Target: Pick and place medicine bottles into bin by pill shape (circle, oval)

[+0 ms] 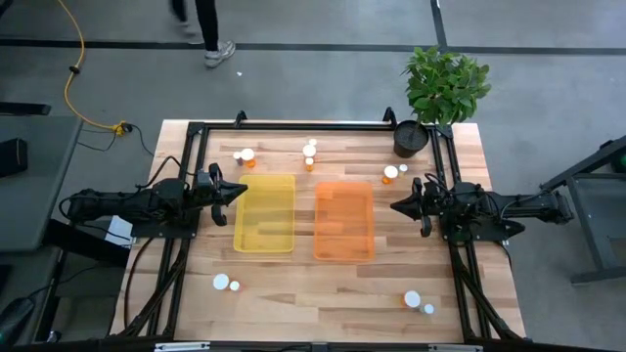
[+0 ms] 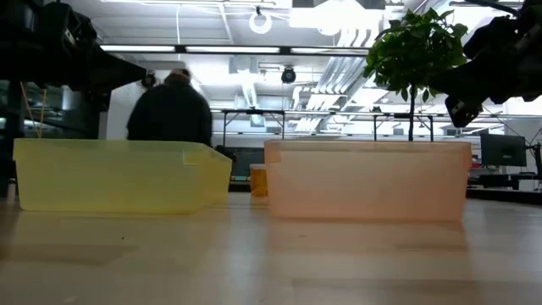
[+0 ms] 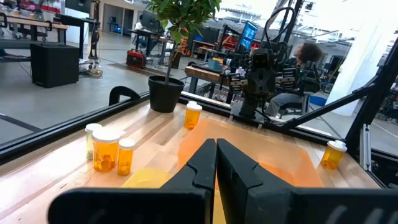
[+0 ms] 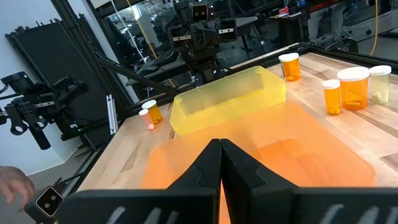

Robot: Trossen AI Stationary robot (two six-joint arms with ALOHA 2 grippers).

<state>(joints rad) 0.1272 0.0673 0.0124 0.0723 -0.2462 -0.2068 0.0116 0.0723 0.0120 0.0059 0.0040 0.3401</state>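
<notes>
Small orange pill bottles with white caps stand upright on the wooden table: two at the far left, three at the far middle, two at the far right, two at the near left, two at the near right. A yellow tray and an orange tray sit side by side at the middle. My left gripper hangs shut and empty at the yellow tray's left edge. My right gripper hangs shut and empty at the orange tray's right edge.
A potted plant stands at the table's far right corner. Black frame rails run along the far edge and both sides. A person shows in the room beyond the table.
</notes>
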